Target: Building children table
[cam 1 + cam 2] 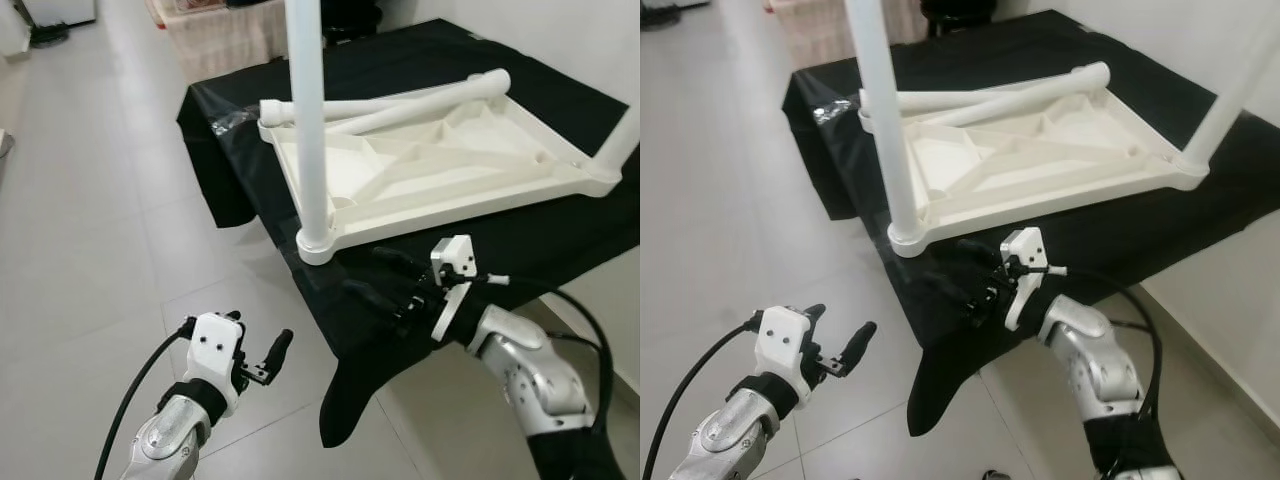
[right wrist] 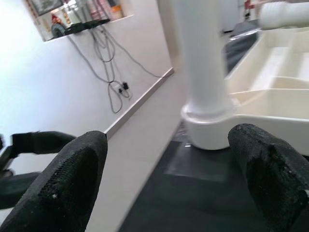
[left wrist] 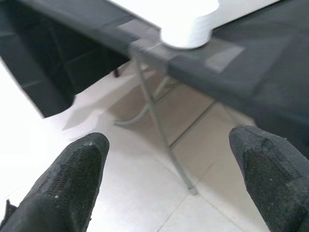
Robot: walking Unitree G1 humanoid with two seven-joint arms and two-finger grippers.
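The white children's table top (image 1: 470, 205) lies upside down on a black-covered table (image 1: 560, 250). One white leg (image 1: 308, 120) stands upright in its near corner socket (image 3: 190, 29), and another stands at the right corner (image 1: 622, 145). Two loose legs (image 1: 400, 100) lie across the far side of the top. My right gripper (image 1: 385, 278) is open just above the black cloth, in front of the near upright leg (image 2: 203, 58). My left gripper (image 1: 258, 335) is open, high over the floor to the left of the table's corner, with nothing between its fingers.
The black cloth hangs over the table's near corner (image 1: 345, 400). Thin metal folding legs (image 3: 154, 111) stand under the table. Tiled floor (image 1: 90, 250) stretches to the left. A wall (image 1: 610, 40) runs close on the right. A covered piece of furniture (image 1: 220, 35) stands at the back.
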